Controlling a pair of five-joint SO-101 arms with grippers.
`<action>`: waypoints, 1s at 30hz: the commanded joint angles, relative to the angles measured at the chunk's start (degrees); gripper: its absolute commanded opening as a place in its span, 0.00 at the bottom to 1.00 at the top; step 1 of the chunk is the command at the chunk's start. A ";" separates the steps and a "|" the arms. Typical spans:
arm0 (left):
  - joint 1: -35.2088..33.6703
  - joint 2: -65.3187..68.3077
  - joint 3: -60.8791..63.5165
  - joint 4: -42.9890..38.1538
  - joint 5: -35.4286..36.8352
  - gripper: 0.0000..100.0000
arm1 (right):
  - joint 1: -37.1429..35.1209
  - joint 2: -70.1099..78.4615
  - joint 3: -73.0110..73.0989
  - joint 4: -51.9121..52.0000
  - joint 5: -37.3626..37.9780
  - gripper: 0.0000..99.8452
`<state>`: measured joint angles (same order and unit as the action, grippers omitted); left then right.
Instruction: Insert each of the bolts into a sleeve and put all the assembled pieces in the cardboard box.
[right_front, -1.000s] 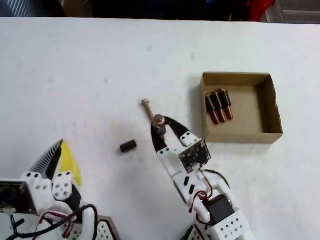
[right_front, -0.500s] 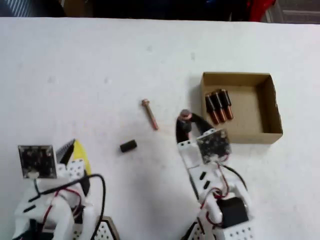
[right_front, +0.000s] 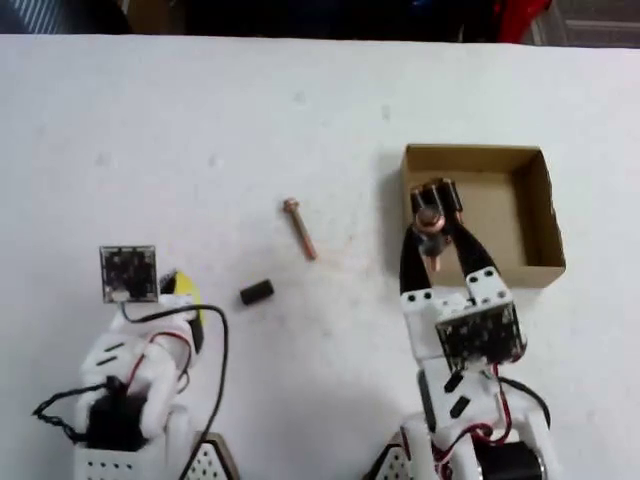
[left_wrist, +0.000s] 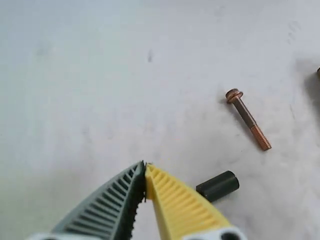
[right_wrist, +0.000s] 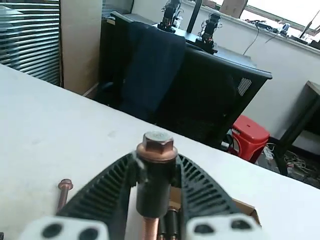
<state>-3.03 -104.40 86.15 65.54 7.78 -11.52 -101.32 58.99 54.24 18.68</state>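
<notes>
Sitting on the right side of the white bench, the cardboard box is open at the top. Finished pieces lie side by side against its left wall, black sleeves with copper ends showing. Count uncertain, since the right claw covers part of the group.

Right claw: black fingers cross the box's near wall, tips over its left half, pinching one assembled piece. In the right wrist view this piece stands upright between the fingers. It has a copper hex head with a flange on top, a black sleeve gripped below that, and a copper shank coming out underneath.

Loose bolt: flat on the bench left of the box, well apart from it. Head points away from the arms, threaded end towards them. Copper colour, flanged head, thread on the last part of the shank.

Loose sleeve: a short black cylinder on its side, nearer the arms. It is near the bolt's threaded end but apart from it.

Left claw: low over the bench at the near left, with grey and yellow ribbed fingers pressed together at the tips. The sleeve lies near it, on the yellow finger's side.
</notes>
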 joint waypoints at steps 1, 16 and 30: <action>-0.22 -0.13 0.44 -1.41 -0.53 0.02 | 1.54 11.30 -7.38 -0.22 0.70 0.02; -0.31 -0.13 8.70 -0.79 -0.62 0.02 | 12.97 57.45 -19.60 -12.09 1.14 0.02; 0.04 -0.04 10.81 2.64 -0.53 0.02 | 22.20 89.19 -31.74 -23.34 1.23 0.02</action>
<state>-3.03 -104.04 97.05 67.74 7.78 8.35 -19.30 36.66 32.88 19.12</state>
